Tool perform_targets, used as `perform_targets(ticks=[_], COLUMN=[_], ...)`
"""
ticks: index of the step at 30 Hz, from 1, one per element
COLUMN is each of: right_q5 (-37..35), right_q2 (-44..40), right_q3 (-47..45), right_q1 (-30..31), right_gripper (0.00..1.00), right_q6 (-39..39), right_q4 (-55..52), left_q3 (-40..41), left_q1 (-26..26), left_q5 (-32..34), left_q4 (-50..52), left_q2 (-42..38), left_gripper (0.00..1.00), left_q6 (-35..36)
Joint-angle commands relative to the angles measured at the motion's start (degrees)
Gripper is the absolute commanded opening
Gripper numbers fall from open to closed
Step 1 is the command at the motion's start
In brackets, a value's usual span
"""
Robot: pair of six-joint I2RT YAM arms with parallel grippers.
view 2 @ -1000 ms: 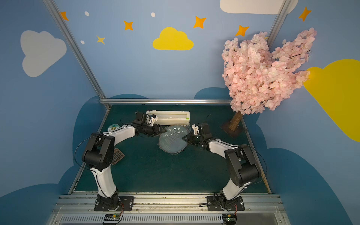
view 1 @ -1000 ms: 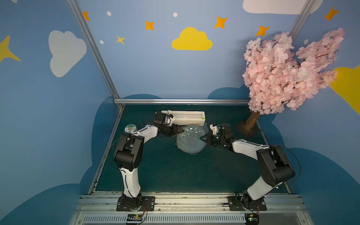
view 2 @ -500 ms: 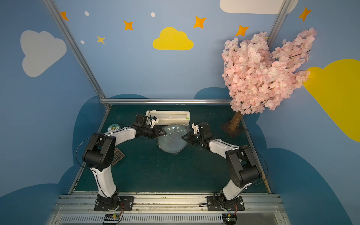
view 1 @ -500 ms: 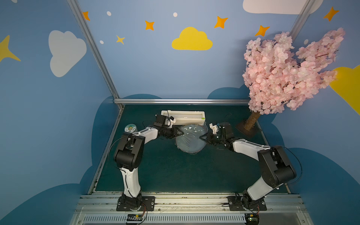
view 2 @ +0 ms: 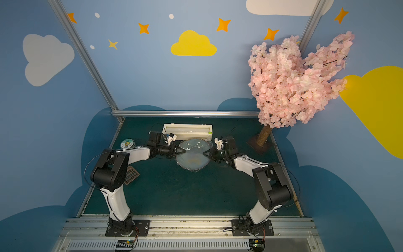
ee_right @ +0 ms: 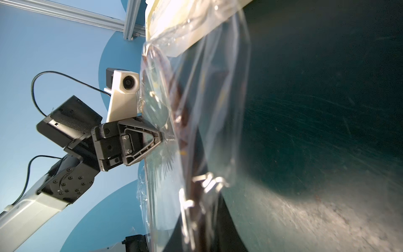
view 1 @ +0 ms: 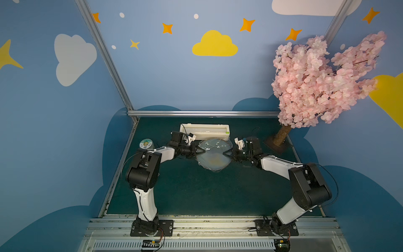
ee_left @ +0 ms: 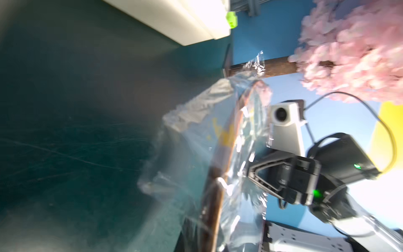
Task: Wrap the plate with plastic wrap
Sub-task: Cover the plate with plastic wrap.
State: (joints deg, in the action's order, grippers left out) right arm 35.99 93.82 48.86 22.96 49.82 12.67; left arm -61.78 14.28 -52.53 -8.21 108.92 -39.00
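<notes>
The grey-blue plate (view 1: 213, 155) (view 2: 193, 157) hangs level between both grippers in both top views, just in front of the dispenser. Glossy plastic wrap (ee_right: 220, 83) (ee_left: 192, 113) covers its top and folds loosely under it. My left gripper (view 1: 201, 150) (view 2: 183, 150) is shut on the left rim through the film; in the right wrist view its fingertips (ee_right: 160, 138) pinch there. My right gripper (view 1: 225, 153) (view 2: 206, 153) is shut on the right rim. The wrist views show the brown rim (ee_left: 214, 196) (ee_right: 196, 209) edge-on, above the mat.
The cream dispenser box (view 1: 205, 130) lies right behind the plate. A yellow-labelled jar (view 1: 146, 144) stands at the left edge. The pink tree's trunk and base (view 1: 281, 138) are at the back right. A small brown grid piece (view 2: 130, 174) lies by the left arm.
My left gripper has closed from open onto the plate's left rim. The plate has gone from tilted to nearly level. The right gripper has stayed at the right rim.
</notes>
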Motion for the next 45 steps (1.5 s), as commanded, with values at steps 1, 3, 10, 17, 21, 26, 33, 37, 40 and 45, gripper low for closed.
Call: perform_targets(ticks=[1,3,10,17,21,26,33,37,40,45], right_q5=[0.6,0.5,-3.1,-5.9,-1.5,2.8,5.2,7.3,7.6,7.2], right_q2=[-1.4,-1.9,-6.2,-7.6,-2.4,4.6,8.9,7.8,6.3,5.7], right_q3=[2.4,2.1,3.7,14.1,19.5,24.1,21.5,14.7,8.6,5.0], right_q1=[1.2,0.6,-4.3,-5.5,-5.1,-4.0,-2.6,-2.0,-1.6,-0.9], right_gripper=[0.19,0.28,0.63,0.71,0.71,0.7,0.68,0.68,0.65,0.49], right_q6=[-2.4,-3.9,-13.6,-23.0,-24.7,-24.8,-21.2,-13.8,-6.2,-0.5], right_q4=[4.4,2.1,-13.5,-23.8,-22.1,-19.5,-13.2,-2.8,8.0,15.5], left_q3=[0.2,0.1,-1.7,-2.6,-2.4,-2.6,-2.6,-2.9,-2.4,-1.6], left_q1=[2.5,2.3,2.2,2.3,2.5,2.7,2.7,2.6,2.6,2.6], left_q5=[2.0,2.3,0.2,-2.1,-3.3,-4.0,-4.3,-3.8,-2.9,-1.6], left_q4=[-0.8,-1.3,-1.9,-0.1,-0.1,-0.1,-1.4,-1.5,-2.3,-4.1], left_q2=[-3.2,-3.8,-4.8,-4.8,-5.2,-6.0,-7.1,-7.5,-8.5,-9.1], left_gripper=[0.03,0.03,0.03,0.03,0.03,0.03,0.03,0.03,0.03,0.03], left_q6=[1.6,1.0,0.1,1.0,0.9,0.6,-0.2,-0.5,-1.0,-2.2])
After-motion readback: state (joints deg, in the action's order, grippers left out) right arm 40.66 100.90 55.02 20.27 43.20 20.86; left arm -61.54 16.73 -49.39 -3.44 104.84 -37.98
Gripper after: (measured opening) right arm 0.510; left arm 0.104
